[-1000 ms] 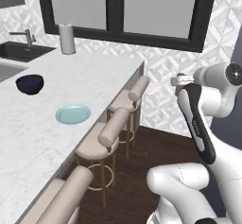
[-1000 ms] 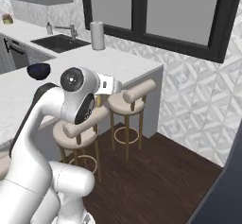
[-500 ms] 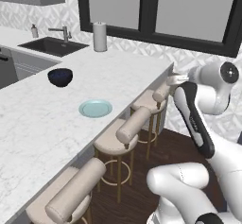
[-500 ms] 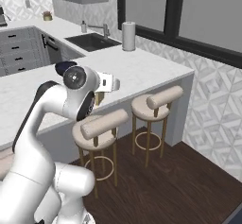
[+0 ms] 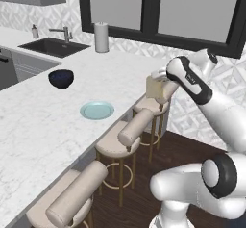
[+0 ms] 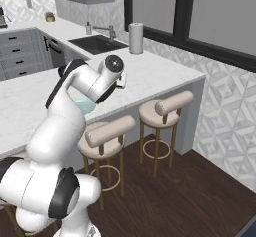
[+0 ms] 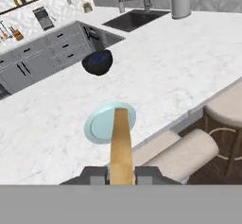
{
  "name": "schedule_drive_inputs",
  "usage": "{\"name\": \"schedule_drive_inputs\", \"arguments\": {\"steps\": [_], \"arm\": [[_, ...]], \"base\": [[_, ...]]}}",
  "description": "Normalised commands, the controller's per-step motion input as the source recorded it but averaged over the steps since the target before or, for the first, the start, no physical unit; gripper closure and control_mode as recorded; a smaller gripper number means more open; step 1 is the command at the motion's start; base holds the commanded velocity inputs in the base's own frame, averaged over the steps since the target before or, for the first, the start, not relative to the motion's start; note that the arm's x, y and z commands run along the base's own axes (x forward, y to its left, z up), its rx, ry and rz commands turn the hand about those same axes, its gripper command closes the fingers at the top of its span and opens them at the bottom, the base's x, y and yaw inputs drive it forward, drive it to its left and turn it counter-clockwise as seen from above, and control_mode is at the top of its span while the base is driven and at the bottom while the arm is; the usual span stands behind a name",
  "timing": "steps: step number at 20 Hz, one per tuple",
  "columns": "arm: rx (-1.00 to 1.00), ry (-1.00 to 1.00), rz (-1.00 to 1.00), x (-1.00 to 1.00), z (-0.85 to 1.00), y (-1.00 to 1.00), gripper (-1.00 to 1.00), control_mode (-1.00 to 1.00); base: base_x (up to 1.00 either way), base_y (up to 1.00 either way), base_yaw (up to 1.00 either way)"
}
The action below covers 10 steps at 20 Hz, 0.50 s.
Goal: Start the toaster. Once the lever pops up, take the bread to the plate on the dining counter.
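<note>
We see our gripper (image 7: 121, 173) clenched on the bread (image 7: 121, 145), which stands edge-on between the two finger tips in the hand view, a tan strip reaching up across the plate (image 7: 100, 124). In the left base view the bread (image 5: 160, 87) shows as a pale slice held at the end of the arm, in the air above the bar stools (image 5: 144, 121) and off the near edge of the dining counter (image 5: 43, 126). The light blue-green plate (image 5: 96, 110) lies flat on that marble slab, near its stool-side edge and well apart from the bread. A dark blue bowl (image 5: 61, 78) sits farther left on the counter, apart from the plate. At the far end we make out a sink (image 5: 53, 46) with a faucet (image 5: 62, 31) and an upright paper towel roll (image 5: 101, 37) just to its right.
</note>
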Motion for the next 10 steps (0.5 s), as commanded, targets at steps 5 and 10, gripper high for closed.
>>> {"name": "schedule_drive_inputs", "arguments": {"steps": [5, 10], "arm": [[0.09, 0.36, 0.22, 1.0, -0.66, 0.88, 1.0, -1.0], [0.0, 0.16, 0.17, 1.0, -0.93, 0.95, 1.0, -1.0]], "base": [[0.0, 0.0, 0.0], [0.0, 0.0, 0.0]]}}
